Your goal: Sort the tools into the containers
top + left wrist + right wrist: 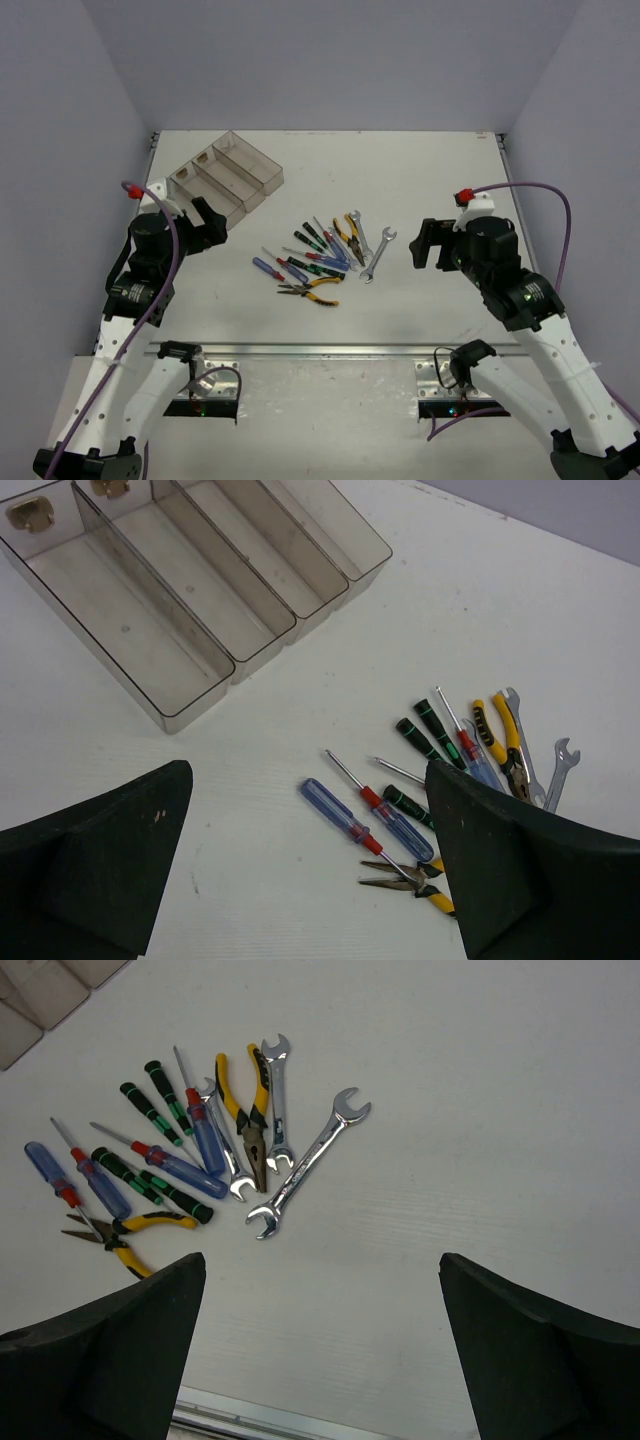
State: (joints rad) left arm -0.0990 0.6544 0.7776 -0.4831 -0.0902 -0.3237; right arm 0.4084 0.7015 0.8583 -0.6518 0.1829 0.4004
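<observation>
Tools [322, 256]: lying heaped.
Bins [228, 172]: sitting far-left of tools.
Left gripper [212, 228]: hovering left of tools, jaws gaping, empty.
Right gripper [424, 245]: hovering right of tools, jaws gaping, empty.

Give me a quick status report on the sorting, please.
Both empty: left fingers open, right fingers open. All tools loose in one cluster; containers hold none. Nothing in the way.

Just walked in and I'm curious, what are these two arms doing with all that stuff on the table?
Sorting has not started. The left gripper and the right gripper are both open and empty, hovering either side of the tools, which lie in a loose pile on the table. The clear containers at the far left hold no tools.
</observation>
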